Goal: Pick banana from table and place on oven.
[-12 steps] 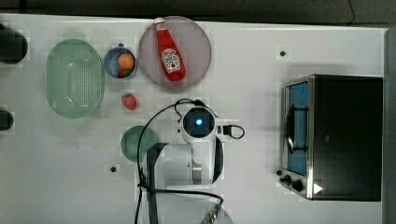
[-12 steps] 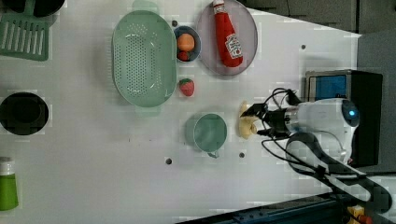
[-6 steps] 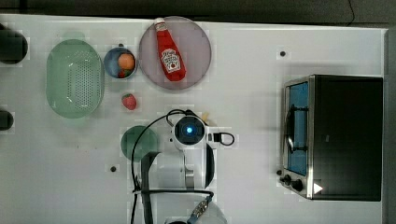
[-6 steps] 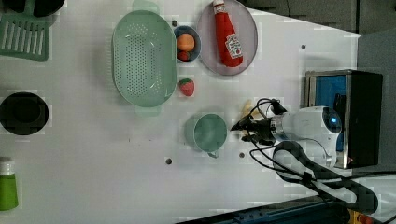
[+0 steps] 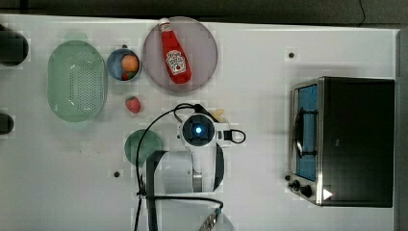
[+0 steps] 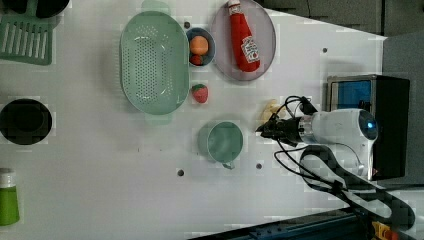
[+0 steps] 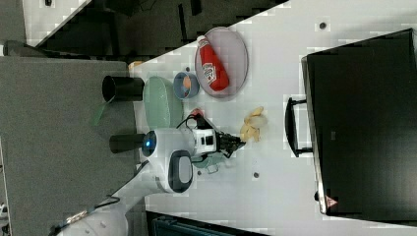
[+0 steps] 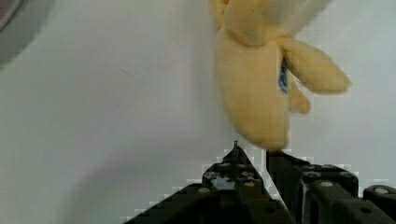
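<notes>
The pale yellow banana (image 8: 254, 93) lies on the white table (image 5: 264, 72), its splayed cream segments pointing away from me. It also shows in the right view (image 7: 252, 125), in the left view (image 6: 270, 110), and in the top view, where its tip peeks out beside my wrist (image 5: 219, 114). My gripper (image 8: 266, 156) is low over the table with its black fingers drawn close together, just short of the banana's near end. The oven (image 5: 356, 139), with its black top and blue door, stands at the top view's right, well apart from the banana.
A green cup (image 5: 143, 144) sits close beside my arm. A strawberry (image 5: 133, 104), a small bowl of fruit (image 5: 123, 64), a green colander (image 5: 77, 79) and a plate (image 5: 202, 53) with a ketchup bottle (image 5: 175, 53) lie at the top view's upper left.
The fingers have closed from wide open to a narrow gap at the banana's end. The wrist has shifted slightly toward the green cup. The banana has stayed on the table.
</notes>
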Controlling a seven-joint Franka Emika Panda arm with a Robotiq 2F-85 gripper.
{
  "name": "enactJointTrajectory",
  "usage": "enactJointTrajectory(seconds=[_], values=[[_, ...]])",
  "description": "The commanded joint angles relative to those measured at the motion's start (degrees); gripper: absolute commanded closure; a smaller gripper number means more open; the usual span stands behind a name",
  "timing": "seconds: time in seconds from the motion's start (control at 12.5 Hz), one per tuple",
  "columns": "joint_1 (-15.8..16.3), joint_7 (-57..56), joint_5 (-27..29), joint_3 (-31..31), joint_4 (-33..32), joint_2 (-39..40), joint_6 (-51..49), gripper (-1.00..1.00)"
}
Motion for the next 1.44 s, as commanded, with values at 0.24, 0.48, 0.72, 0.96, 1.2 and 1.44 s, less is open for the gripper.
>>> enactJointTrajectory(seconds=[0.24, 0.48, 0.72, 0.96, 1.2, 1.44], values=[[-0.4, -0.4, -0.7, 0.5, 1.5, -19.2, -11.4, 0.50], [-0.7, -0.4, -0.7, -0.4, 5.7, -31.0, -26.5, 0.50], [-0.7, -0.4, -0.7, -2.2, 12.7, -38.2, -39.8, 0.50], [-0.8, -0.4, -0.7, -3.6, 18.6, -41.5, -52.1, 0.50], [-1.7, -2.4, -0.8, -8.2, 20.2, -40.8, -53.0, 0.50], [-2.7, -13.6, -1.3, -17.0, 20.4, -38.1, -52.3, 0.50]])
